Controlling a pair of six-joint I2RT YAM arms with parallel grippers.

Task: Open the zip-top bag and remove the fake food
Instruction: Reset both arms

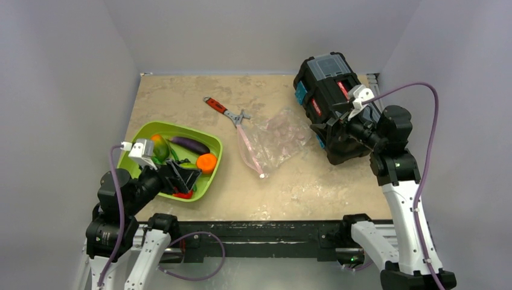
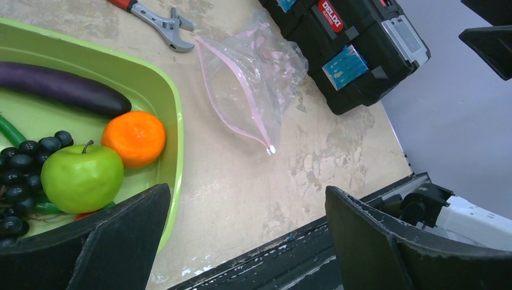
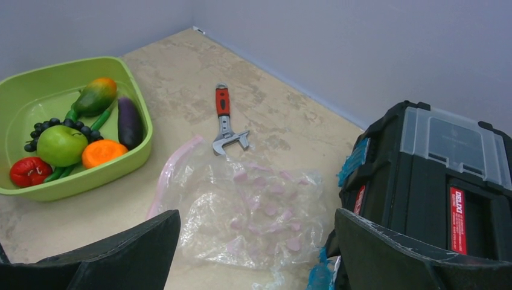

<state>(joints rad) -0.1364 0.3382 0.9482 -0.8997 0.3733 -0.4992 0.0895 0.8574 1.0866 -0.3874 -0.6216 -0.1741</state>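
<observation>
The clear zip-top bag (image 1: 278, 140) lies flat mid-table, its pink zip strip (image 1: 249, 151) towards the tray. It also shows in the left wrist view (image 2: 253, 78) and the right wrist view (image 3: 253, 211). No food shows inside it. The fake food lies in the green tray (image 1: 142, 130): purple eggplant (image 2: 60, 89), orange fruit (image 2: 134, 137), green apple (image 2: 81, 176), dark grapes (image 2: 24, 157), a red piece (image 3: 29, 171). My left gripper (image 1: 179, 179) hangs open and empty over the tray's near right corner. My right gripper (image 1: 333, 118) is open and empty, above the toolbox beside the bag.
A black toolbox (image 1: 329, 78) stands at the back right, touching the bag's right side. A red-handled wrench (image 1: 224, 110) lies behind the bag's zip end. Grey walls close in the table on three sides. The black rail runs along the near edge.
</observation>
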